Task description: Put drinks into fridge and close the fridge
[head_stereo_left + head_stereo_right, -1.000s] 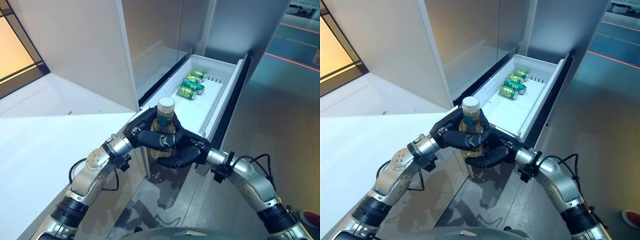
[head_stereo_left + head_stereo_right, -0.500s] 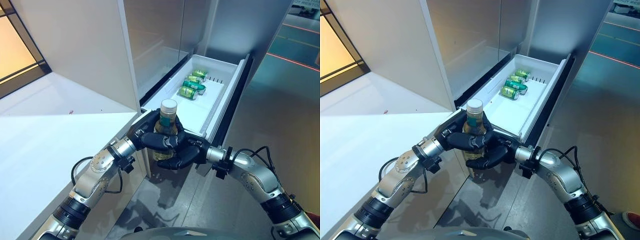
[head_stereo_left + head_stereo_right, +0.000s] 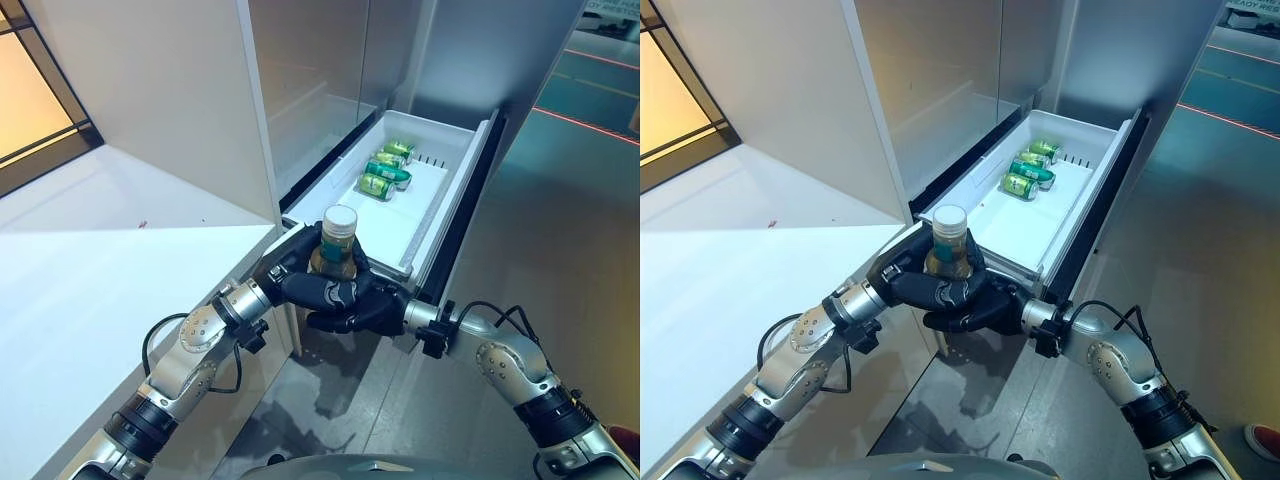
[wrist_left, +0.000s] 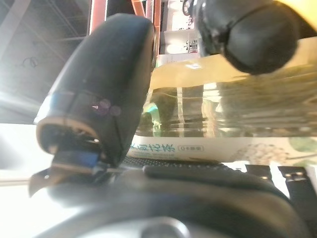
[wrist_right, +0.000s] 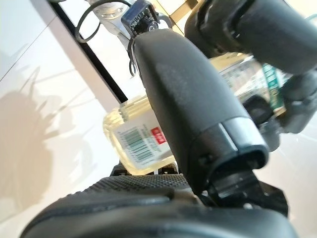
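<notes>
Bottle upright, cap uppermost, clasped by left hand at the fridge drawer's near edge.

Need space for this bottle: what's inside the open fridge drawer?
Green cans lie together at the far end of the drawer; its middle is bare. The bottle, gripped by left hand, covers its near end.

My two arms are silver-grey metal, built from rounded segments with black bands at the joints. Each ends in a dark, matt hand: left hand, right hand. Up close, the thumbs look smooth and bulbous, and the palm edge shows a finely ribbed black pad.
</notes>
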Motion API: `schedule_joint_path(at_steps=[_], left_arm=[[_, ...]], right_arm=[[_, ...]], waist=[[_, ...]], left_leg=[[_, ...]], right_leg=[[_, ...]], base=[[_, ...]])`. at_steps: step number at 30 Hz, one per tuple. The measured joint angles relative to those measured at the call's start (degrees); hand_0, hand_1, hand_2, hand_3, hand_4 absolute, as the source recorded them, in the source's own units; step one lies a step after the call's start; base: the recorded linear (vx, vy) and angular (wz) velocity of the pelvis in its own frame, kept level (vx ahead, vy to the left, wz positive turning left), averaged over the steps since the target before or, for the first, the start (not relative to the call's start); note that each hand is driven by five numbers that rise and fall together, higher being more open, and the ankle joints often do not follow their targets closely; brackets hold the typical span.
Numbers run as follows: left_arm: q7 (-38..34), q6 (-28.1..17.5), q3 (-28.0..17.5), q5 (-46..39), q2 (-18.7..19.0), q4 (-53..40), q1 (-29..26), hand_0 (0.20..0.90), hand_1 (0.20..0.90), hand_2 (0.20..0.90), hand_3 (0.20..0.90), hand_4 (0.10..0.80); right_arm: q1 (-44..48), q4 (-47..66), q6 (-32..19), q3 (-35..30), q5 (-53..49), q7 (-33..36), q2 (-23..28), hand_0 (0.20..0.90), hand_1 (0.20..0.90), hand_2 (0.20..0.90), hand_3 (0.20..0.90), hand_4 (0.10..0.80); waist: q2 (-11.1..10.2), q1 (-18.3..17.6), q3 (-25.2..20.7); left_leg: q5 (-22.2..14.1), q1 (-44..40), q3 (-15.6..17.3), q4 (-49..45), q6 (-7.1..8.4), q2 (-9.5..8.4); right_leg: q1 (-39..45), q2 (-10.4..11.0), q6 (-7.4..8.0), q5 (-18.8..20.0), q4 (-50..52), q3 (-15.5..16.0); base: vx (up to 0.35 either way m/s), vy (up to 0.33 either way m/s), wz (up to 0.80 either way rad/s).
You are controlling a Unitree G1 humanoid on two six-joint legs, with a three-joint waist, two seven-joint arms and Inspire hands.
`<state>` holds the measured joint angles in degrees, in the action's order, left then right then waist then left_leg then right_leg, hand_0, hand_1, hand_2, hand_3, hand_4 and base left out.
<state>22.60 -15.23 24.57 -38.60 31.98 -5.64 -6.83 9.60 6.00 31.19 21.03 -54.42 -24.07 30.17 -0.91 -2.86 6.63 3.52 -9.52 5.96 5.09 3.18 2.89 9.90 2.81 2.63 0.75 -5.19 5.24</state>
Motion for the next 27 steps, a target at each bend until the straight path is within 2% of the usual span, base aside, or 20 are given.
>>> schedule_joint_path(at_steps=[5,10,13,18,19,20,21,27], left_arm=[[-2.93,0.00,1.10,-0.07,-0.08,0.00,0.00,0.300,0.300,0.300,0.200,0.100],[-8.85,0.05,2.46,-0.04,-2.04,0.18,0.00,0.300,0.300,0.300,0.200,0.100],[-10.52,0.06,1.81,-0.08,-4.27,0.17,0.00,0.300,0.300,0.300,0.200,0.100],[-11.47,0.17,1.18,-0.20,-5.37,0.17,-0.01,0.300,0.300,0.300,0.200,0.100],[-11.68,0.23,1.18,-0.20,-5.47,0.17,-0.01,0.300,0.300,0.300,0.200,0.100],[-11.94,0.33,1.17,-0.20,-5.67,0.17,-0.01,0.300,0.300,0.300,0.200,0.100],[-12.16,0.49,1.12,-0.23,-5.83,0.17,-0.01,0.300,0.300,0.300,0.200,0.100],[-12.71,1.75,0.66,-1.13,-5.86,0.85,-0.01,0.300,0.300,0.300,0.200,0.100]], right_arm=[[-0.06,-0.79,-0.79,0.31,0.65,0.18,-0.28,0.900,0.900,0.900,0.900,0.800],[2.15,-0.17,-7.51,2.53,17.21,-2.06,0.24,0.900,0.900,0.900,0.900,0.800],[3.90,1.02,-8.01,2.47,22.27,-2.63,0.92,0.900,0.900,0.900,0.900,0.800],[4.92,1.03,-7.96,2.51,22.85,-2.07,0.91,0.900,0.900,0.900,0.900,0.800],[4.95,1.03,-7.90,2.51,22.81,-1.90,0.89,0.604,0.604,0.604,0.554,0.454],[4.95,1.03,-7.72,2.53,22.25,-1.37,0.84,0.385,0.385,0.385,0.299,0.199],[4.95,1.03,-7.35,2.52,21.23,-0.80,0.82,0.300,0.300,0.300,0.200,0.100],[4.96,1.02,-5.46,4.15,16.05,3.08,0.65,0.300,0.300,0.300,0.200,0.100]], waist=[[-0.05,0.01,-0.03],[-0.06,-0.07,-0.04],[-0.19,-0.10,-0.12],[-0.19,-0.10,-0.13],[-0.19,-0.08,-0.13],[-0.19,-0.05,-0.13],[-0.19,-0.04,-0.13],[-0.19,0.00,-0.12]], left_leg=[[0.00,-0.19,-0.07,0.00,0.00,-0.02],[0.01,-0.21,-0.08,0.00,-0.01,-0.06],[0.01,-0.21,-0.06,0.00,-0.01,-0.06],[0.00,-0.16,-0.01,0.00,-0.01,-0.07],[0.00,-0.14,0.04,0.00,-0.01,-0.07],[0.00,-0.12,0.09,0.00,-0.01,-0.07],[0.00,-0.10,0.13,0.00,-0.01,-0.07],[0.00,0.02,0.40,0.00,-0.02,-0.06]], right_leg=[[0.22,0.00,0.00,0.00,0.00,-0.03],[0.24,0.01,0.02,0.02,0.00,-0.19],[0.20,-0.02,0.03,0.02,0.00,-0.25],[0.10,-0.01,0.02,0.02,0.00,-0.33],[0.06,-0.01,0.02,0.02,0.00,-0.37],[0.01,-0.01,0.02,0.03,0.00,-0.44],[-0.03,-0.01,0.02,0.03,0.02,-0.51],[-0.36,-0.02,0.03,0.04,0.18,-0.96]], base=[[0.000,0.000,0.00],[0.000,0.000,0.00],[0.000,0.000,0.00],[0.000,0.000,0.00],[0.000,0.000,0.00],[0.000,0.000,0.00],[0.000,0.000,0.00],[0.002,0.003,-0.02]])
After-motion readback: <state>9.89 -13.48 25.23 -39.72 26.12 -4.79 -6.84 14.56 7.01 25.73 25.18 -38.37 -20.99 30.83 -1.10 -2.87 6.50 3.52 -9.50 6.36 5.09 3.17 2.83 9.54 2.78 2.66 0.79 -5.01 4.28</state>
